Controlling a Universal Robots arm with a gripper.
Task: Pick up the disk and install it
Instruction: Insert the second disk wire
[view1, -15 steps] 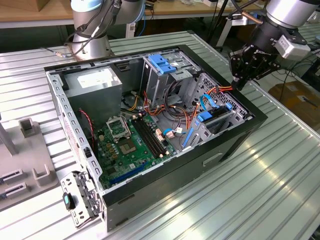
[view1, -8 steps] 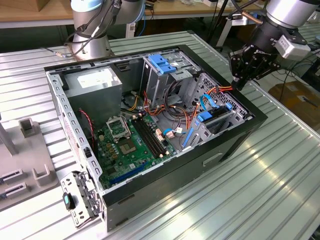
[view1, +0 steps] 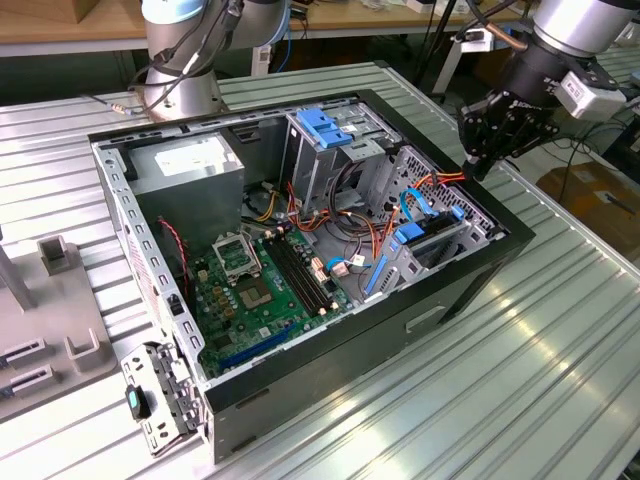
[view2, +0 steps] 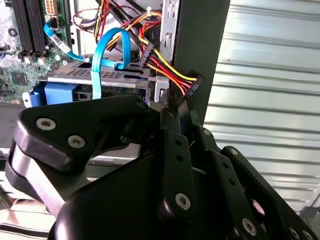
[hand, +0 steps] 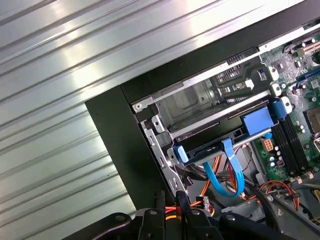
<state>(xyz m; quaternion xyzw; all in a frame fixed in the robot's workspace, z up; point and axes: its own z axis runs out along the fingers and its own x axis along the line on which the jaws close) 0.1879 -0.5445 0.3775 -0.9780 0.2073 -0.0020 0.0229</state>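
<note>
While parked over the case (view1: 500, 250) corner: gripper (view2: 181, 107) part open, nothing seen between the fingertips. Disk (hand: 210, 142) seated in the bay just below and ahead. Power plug (view2: 192, 86) loose just past the tips.

Risk: snagging plug wires or the looped blue data cable (view2: 107, 50), yanking either.

Count: one disk, two plugs, one data cable.

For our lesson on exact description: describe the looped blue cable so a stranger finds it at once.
Find the open black computer case on the ribbed metal table. At its end on the exterior view's right, a flat blue cable arches in a loop. Beside it run thin red, yellow and black wires; it alone is a broad blue ribbon.
</note>
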